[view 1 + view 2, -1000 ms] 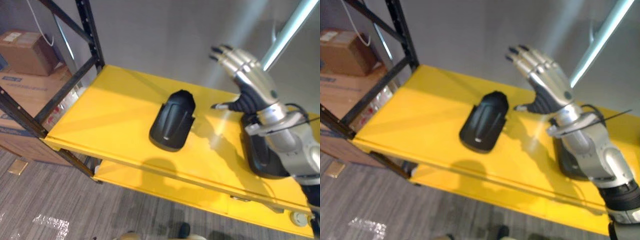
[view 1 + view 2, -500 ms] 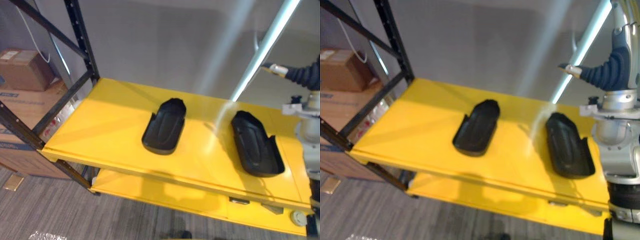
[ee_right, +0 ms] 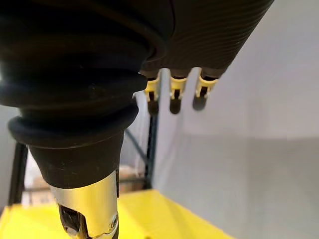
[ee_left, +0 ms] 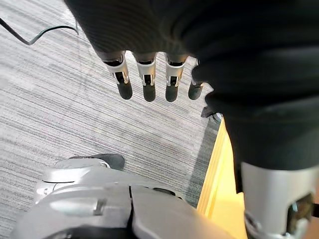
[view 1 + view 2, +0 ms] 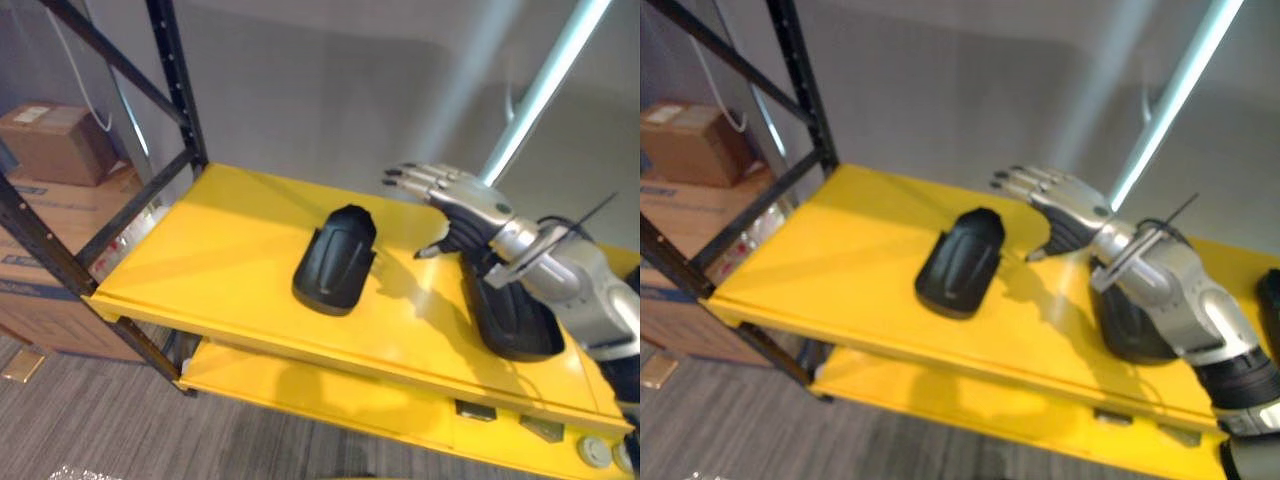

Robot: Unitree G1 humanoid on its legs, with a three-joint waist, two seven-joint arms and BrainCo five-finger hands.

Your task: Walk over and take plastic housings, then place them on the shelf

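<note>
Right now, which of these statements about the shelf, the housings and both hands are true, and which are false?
1. A black housing lies on the yellow shelf. True.
2. The right hand grips a housing. False: its fingers are straight, above the shelf, holding nothing.
3. The cardboard boxes sit on the yellow shelf. False: they stand beside the rack, off the shelf.
4. The left hand holds nothing. True.
</note>
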